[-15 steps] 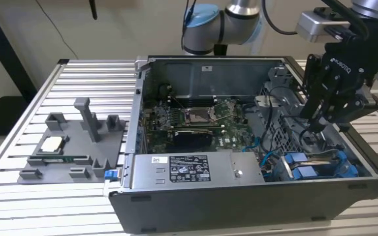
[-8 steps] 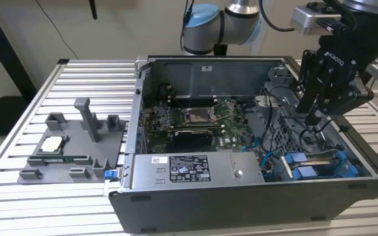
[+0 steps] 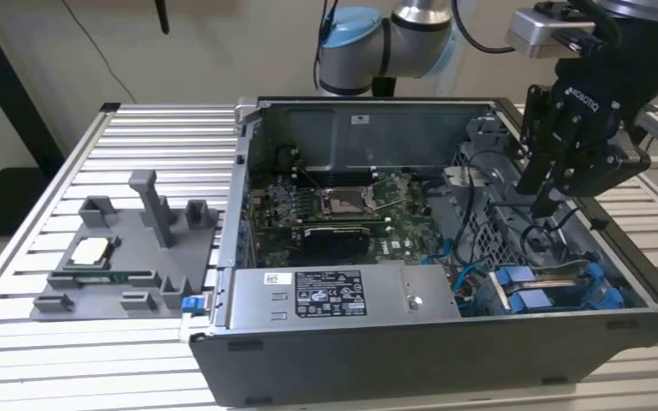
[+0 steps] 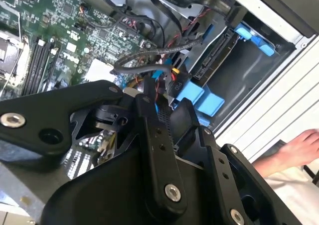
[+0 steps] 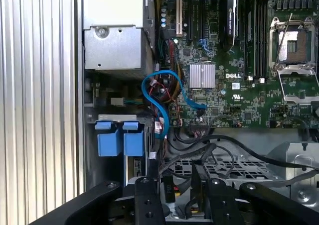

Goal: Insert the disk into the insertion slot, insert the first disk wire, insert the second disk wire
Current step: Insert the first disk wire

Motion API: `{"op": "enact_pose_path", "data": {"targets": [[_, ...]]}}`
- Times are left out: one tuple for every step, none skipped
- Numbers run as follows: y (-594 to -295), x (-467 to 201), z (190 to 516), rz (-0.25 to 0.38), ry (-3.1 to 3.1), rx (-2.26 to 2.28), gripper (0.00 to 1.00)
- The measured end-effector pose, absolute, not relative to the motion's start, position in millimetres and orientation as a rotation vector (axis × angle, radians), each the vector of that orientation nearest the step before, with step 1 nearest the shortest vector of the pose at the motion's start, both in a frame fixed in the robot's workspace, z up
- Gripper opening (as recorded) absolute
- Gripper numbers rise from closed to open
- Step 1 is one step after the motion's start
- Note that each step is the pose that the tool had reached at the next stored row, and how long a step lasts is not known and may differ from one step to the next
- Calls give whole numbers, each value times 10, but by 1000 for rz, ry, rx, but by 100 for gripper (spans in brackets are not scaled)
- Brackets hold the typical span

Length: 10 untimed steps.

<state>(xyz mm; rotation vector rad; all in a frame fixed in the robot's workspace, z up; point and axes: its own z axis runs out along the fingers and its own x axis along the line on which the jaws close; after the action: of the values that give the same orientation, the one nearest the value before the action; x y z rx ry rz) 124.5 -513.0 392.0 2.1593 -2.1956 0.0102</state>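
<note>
In the exterior view, the arm reached down from the upper right of the frame and its black hand hung inside the open computer case, over the right-hand part of the case. A tangle of dark cables lay just beside it. The hand was partly open and gripping nothing.

The disk, marked by its bright blue carrier, sat in the bay at the lower right corner of the case, below the hand in the frame and apart from it. In both wrist views the blue carrier tabs stood near the hand, with cables bunched between them.

The green motherboard filled the middle of the case, and the grey power-supply box lay along the near wall. A thin blue cable looped over the board in the first wrist view. On the slatted metal surface, at the exterior view's left, rested a grey moulded fixture.
</note>
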Motion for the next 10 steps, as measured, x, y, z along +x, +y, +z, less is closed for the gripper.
{"op": "enact_pose_path", "data": {"targets": [[-5139,1254,3919,10,-2195,2160,40],[-5143,1264,3918,10,-2194,2161,40],[-5145,1275,3916,10,-2193,2162,40],[-5148,1285,3910,10,-2193,2162,40],[-5149,1292,3899,10,-2192,2164,40],[-5150,1297,3888,10,-2190,2166,40],[-5152,1301,3875,10,-2187,2168,40],[-5153,1304,3862,11,-2185,2171,40],[-5154,1305,3851,11,-2183,2175,40],[-5154,1305,3843,10,-2181,2178,40]]}}
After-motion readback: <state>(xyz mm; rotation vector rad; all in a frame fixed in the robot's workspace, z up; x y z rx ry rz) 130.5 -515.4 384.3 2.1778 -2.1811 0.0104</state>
